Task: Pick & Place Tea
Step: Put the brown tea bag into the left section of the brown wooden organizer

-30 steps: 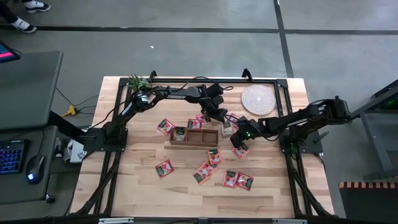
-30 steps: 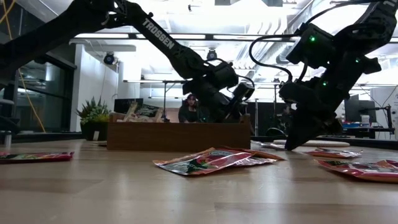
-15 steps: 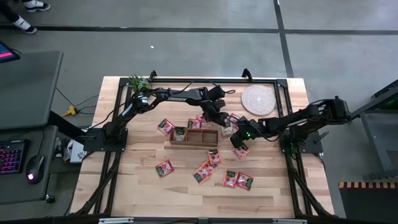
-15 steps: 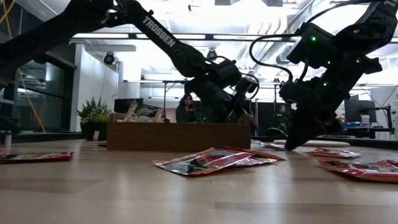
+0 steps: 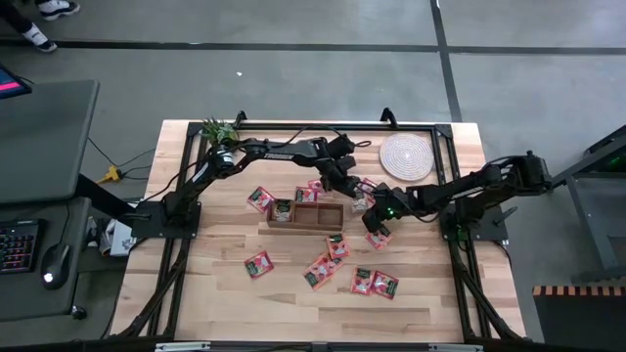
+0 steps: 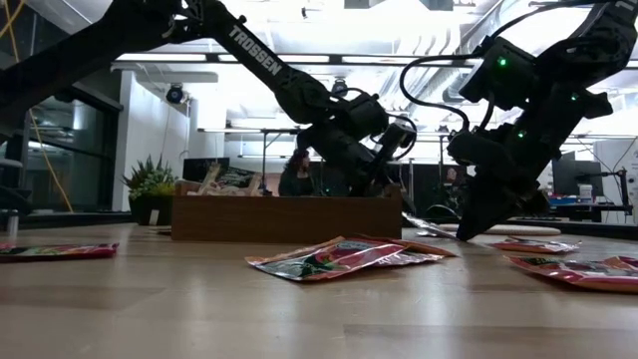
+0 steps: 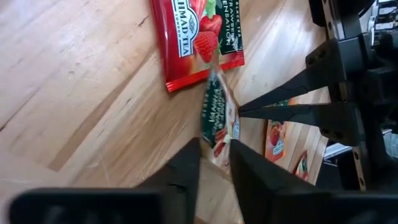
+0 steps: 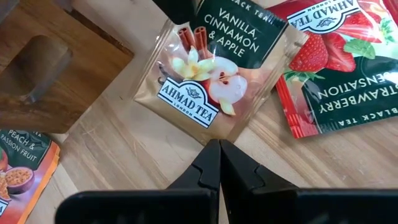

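Note:
A vanilla-cinnamon-apple tea sachet [image 8: 214, 81] sits tilted just right of the brown wooden box [image 5: 305, 213]. My left gripper [image 7: 215, 143] is closing on its raised edge. My right gripper [image 8: 218, 144] is shut, with its tips at the sachet's low edge, and it also shows in the left wrist view [image 7: 249, 111]. A red strawberry sachet [image 7: 196, 37] lies flat beside them. In the high view my left gripper [image 5: 354, 194] and my right gripper [image 5: 375, 213] stand close together. Several more sachets lie flat on the table, one [image 5: 259, 264] toward the near left. My left gripper has the vanilla sachet's raised edge [image 7: 217, 132] between its two fingers, slanting down from the table's far left. The sachet slants down from the fingers, its other edge [image 6: 431, 231] low at the table. My right gripper's shut tips stand at the sachet's low edge [image 8: 210, 135]; I cannot tell whether they touch it.
A round pale woven mat [image 5: 405, 156] lies at the far right and a small plant [image 5: 219, 129] at the far left corner. The box holds sachets in its left compartment [image 5: 282, 209]. Sachets [image 5: 374, 284] are scattered over the near middle. A person shows in the room behind [image 6: 296, 172].
In the low view a sachet now slants down from my left gripper's fingers to the table, where none showed before; its edge has been tipped up. My right gripper has kept still.

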